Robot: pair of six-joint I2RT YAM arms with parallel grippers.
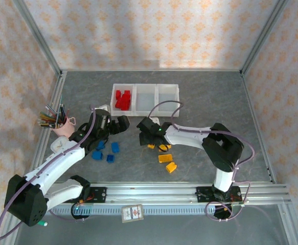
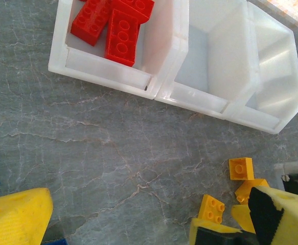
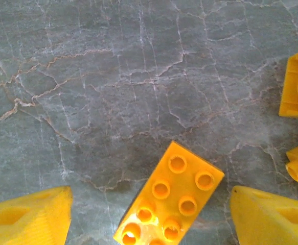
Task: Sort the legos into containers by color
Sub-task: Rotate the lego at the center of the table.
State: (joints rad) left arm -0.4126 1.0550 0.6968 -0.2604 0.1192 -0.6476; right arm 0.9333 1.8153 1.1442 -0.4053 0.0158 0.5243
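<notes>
We see our right hand spread wide, pointing down, straddling 1 orange-yellow brick (left hand likewise released, empty).

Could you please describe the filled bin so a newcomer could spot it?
Find the white row of bins on the table's far side. Take the leftmost bin. It alone holds red bricks; the other two are empty.

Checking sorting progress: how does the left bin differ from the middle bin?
The left bin holds red bricks; the middle bin holds none. The left bin has one neighbour; the middle bin has two. Both are oblong, translucent white and open-topped.
</notes>
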